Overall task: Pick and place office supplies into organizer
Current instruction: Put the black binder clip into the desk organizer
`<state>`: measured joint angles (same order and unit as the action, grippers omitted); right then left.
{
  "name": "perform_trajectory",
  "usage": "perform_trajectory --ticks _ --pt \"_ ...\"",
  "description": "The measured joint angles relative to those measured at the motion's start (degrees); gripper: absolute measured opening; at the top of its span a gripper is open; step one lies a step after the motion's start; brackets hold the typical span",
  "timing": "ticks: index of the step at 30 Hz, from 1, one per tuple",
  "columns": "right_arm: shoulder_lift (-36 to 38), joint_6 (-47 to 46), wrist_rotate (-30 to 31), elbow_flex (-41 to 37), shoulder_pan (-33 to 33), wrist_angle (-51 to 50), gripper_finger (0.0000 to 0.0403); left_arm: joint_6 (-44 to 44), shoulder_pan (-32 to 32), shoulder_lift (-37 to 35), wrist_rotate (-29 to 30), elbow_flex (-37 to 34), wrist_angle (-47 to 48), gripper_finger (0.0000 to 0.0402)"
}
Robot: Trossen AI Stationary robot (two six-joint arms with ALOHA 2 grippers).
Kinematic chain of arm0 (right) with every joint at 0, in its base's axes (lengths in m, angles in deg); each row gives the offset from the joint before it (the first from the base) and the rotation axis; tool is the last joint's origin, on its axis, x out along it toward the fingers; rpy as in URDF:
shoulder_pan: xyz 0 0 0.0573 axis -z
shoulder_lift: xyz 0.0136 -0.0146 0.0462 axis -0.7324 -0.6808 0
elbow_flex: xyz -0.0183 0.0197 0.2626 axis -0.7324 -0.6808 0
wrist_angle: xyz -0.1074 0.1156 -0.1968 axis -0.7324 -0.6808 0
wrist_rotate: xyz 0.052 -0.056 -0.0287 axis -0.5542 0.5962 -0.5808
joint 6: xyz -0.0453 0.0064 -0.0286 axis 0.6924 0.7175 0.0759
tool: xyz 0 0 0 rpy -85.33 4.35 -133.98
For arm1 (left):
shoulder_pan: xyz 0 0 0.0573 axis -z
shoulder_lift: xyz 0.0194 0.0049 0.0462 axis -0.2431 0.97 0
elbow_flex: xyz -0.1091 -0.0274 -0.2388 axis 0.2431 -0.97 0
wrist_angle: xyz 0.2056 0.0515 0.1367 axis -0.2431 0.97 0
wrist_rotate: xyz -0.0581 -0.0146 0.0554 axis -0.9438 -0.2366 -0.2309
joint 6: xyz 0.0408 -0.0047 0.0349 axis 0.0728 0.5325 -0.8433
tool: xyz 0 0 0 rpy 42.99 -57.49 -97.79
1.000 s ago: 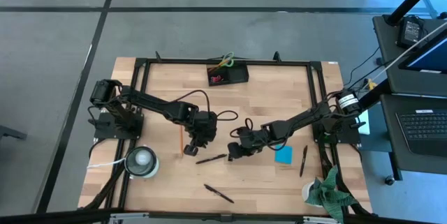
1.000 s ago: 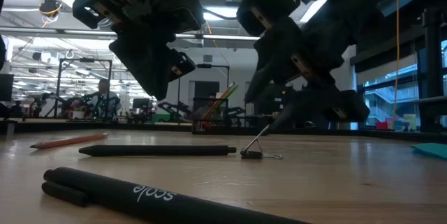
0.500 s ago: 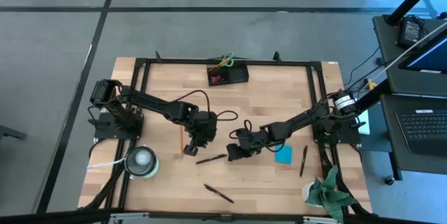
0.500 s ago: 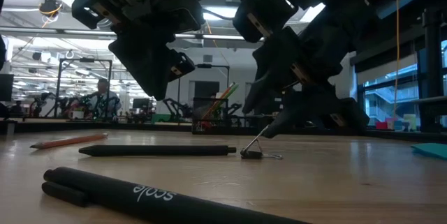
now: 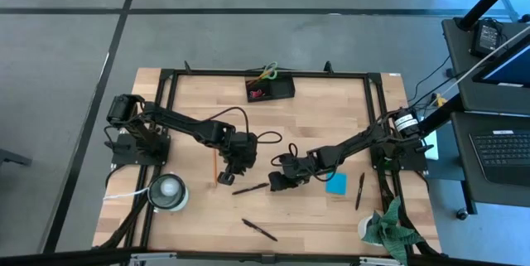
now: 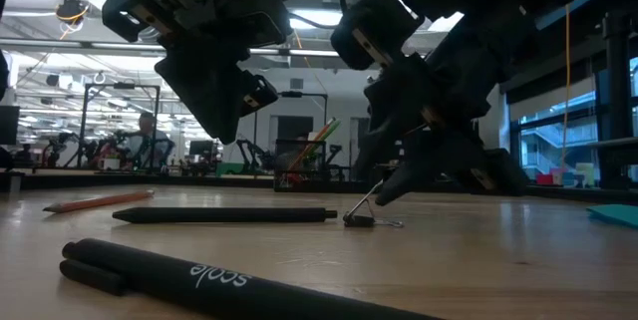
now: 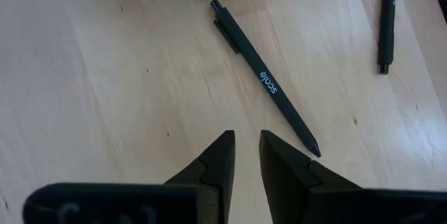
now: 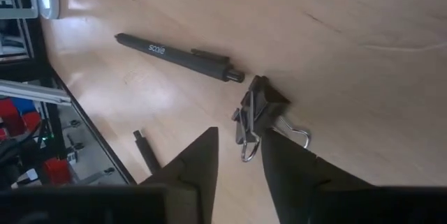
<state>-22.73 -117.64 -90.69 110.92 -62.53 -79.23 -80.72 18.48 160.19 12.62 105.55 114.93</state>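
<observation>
In the high view the binder clip is lying hidden beneath the right tool (image 5: pixel 276 182). What is sitting in the organizer (image 5: pixel 271 89) beyond a green handle and a red spot is too small to tell. In the left wrist view the second pen (image 7: pixel 386 20) is running off the picture's edge.
</observation>
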Motion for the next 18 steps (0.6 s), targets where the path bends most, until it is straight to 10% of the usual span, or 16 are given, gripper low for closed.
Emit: perform_trajectory --ticks 18 --pt "0.2 8.3 2.0 0.0 0.8 0.3 0.0008 0.0 0.0 0.0 0.0 0.0 0.1 0.0061"
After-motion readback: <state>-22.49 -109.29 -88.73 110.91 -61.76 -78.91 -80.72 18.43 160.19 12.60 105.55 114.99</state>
